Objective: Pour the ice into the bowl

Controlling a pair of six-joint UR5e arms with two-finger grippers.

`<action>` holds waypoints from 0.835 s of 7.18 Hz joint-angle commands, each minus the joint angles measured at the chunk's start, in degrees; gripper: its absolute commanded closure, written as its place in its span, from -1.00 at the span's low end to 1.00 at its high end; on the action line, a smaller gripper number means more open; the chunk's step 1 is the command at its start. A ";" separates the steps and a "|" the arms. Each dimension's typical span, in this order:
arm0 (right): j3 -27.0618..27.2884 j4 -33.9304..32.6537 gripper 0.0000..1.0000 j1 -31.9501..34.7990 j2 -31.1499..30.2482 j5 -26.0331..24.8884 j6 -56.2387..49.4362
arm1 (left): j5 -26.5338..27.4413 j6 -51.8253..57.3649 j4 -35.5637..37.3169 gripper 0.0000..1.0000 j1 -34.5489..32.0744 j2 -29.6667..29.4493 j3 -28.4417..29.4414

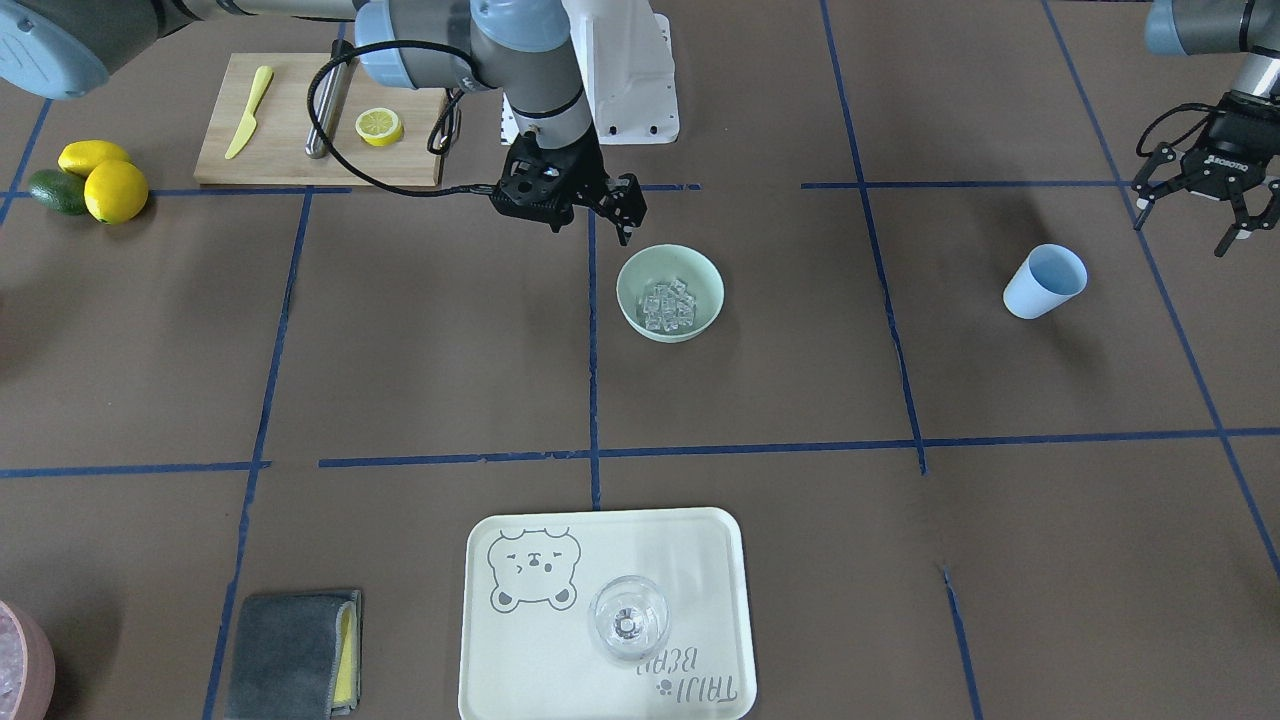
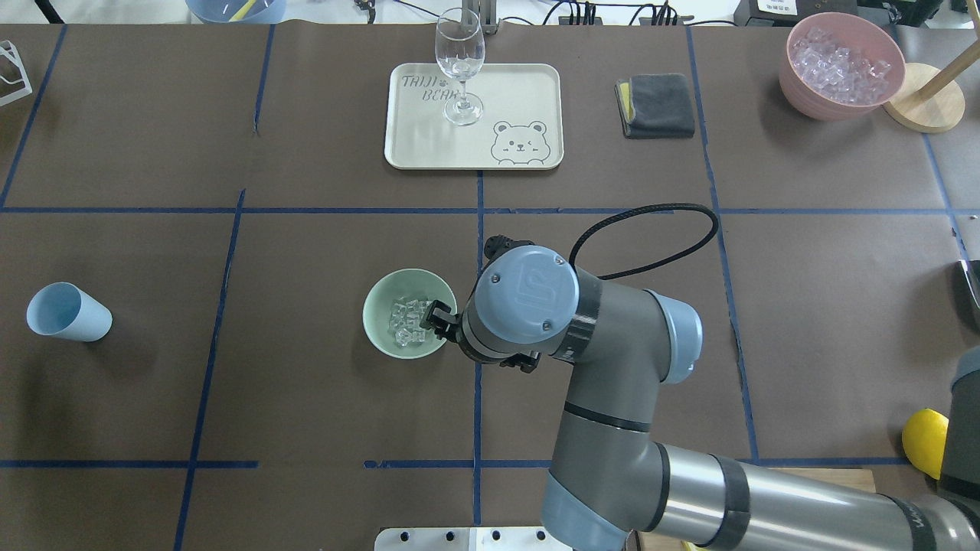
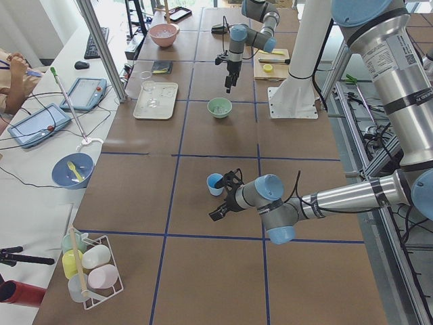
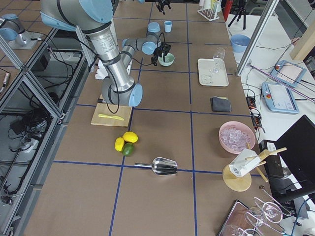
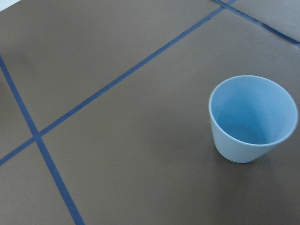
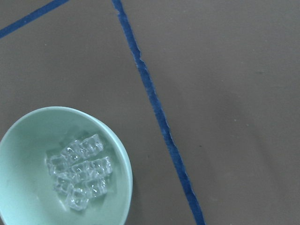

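The pale mint-green bowl stands near the table's middle with a small heap of clear ice cubes inside. It also shows in the overhead view and the right wrist view, where the ice lies at the bottom. My right gripper hovers just beside the bowl's rim on the robot's side, open and empty. My left gripper is open and empty, a little above the table near the upright, empty blue cup, which shows at the right of the left wrist view.
A cream tray with a clear wine glass sits at the operators' edge, with a grey cloth beside it. A cutting board holds a lemon slice and a knife. A pink container holds more ice. A metal scoop lies beyond the lemons.
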 commanded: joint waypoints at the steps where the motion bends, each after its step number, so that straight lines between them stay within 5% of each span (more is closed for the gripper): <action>1: -8.94 -0.37 -0.96 -0.12 5.32 -1.19 -2.93 | -2.25 3.06 4.84 -1.00 -3.36 -0.91 -0.18; 3: -9.24 -1.86 -0.82 -0.12 5.60 -3.02 -4.88 | -9.34 3.06 11.68 -1.00 -8.78 -4.14 -0.18; 6: -12.39 -1.34 -0.41 -0.03 6.65 -3.04 -4.18 | -9.29 3.06 11.71 -1.00 -9.17 -4.25 -0.27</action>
